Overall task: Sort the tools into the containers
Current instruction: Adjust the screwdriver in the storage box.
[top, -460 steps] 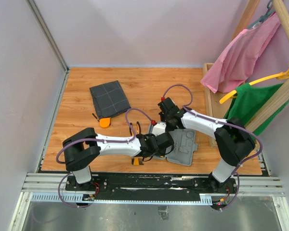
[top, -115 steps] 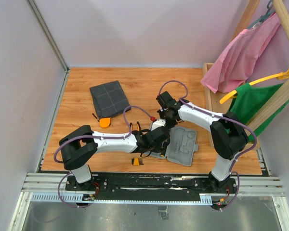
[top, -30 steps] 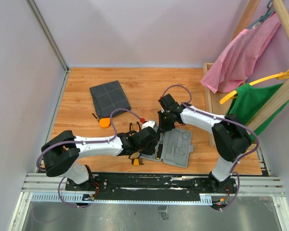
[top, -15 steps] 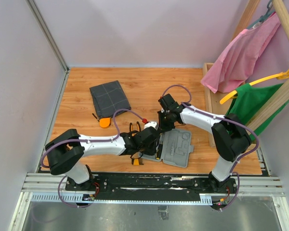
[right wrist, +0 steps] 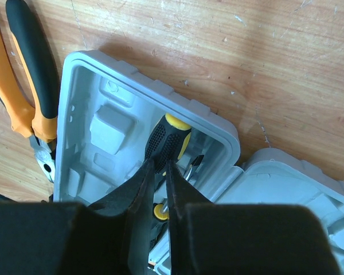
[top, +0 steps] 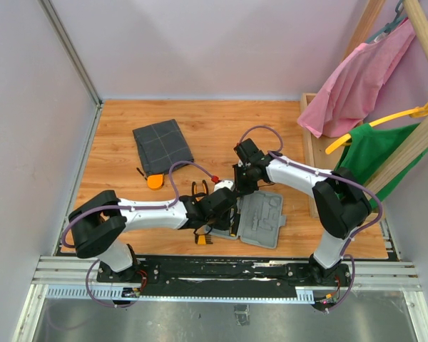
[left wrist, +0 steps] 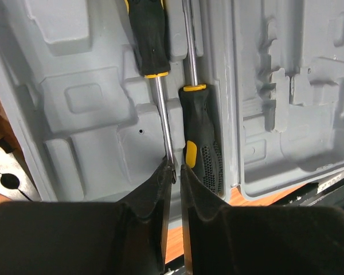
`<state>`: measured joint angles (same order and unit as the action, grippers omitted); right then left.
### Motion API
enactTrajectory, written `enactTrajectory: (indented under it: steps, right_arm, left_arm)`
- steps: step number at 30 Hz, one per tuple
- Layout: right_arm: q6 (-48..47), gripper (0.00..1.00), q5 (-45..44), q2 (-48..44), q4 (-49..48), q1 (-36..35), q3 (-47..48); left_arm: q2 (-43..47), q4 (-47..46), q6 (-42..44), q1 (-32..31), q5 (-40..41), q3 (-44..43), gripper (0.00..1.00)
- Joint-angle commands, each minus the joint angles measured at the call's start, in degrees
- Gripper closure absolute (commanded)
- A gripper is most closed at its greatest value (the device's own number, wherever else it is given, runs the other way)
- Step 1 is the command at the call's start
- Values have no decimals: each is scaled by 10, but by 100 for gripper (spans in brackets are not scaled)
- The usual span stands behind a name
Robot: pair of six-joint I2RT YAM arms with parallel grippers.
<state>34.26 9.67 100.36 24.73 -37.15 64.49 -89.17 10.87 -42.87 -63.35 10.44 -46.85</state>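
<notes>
The light-grey case (top: 267, 221) lies open near the front edge, and its moulded tray (left wrist: 92, 114) holds two black-and-yellow screwdrivers side by side, pointing opposite ways. One has its handle (left wrist: 151, 34) at the far end; the other's handle (left wrist: 200, 137) is near. My left gripper (left wrist: 175, 172) (top: 232, 214) is shut to a thin slit, with the first screwdriver's tip at its left finger. My right gripper (right wrist: 160, 166) (top: 242, 191) is shut, tips resting on a screwdriver handle (right wrist: 169, 137). Orange-and-black pliers (right wrist: 23, 86) (top: 198, 189) lie on the wood left of the case.
The dark grey pouch (top: 162, 146) lies at the back left, with the round orange piece (top: 155, 181) just in front of it. The small orange bit holder (top: 203, 239) sits by the front edge under my left arm. A wooden rack with hanging clothes (top: 371, 107) stands on the right.
My left arm has pushed a little right toward the case and its jaws have narrowed. The right arm has stayed where it was.
</notes>
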Motion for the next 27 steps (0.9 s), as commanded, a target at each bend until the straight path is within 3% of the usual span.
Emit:
enactTrajectory:
  steps: [1, 11, 27]
  right_arm:
    - [-10, 86, -13, 46, 71, -27, -22]
    - [-10, 86, -12, 48, 72, -27, -22]
    - [-3, 86, -23, 48, 67, -27, -40]
  left_arm:
    - [6, 40, 0, -3, 16, -11, 83]
    - [-17, 33, -8, -13, 4, -14, 86]
    - [-69, 114, -21, -29, 18, -15, 95]
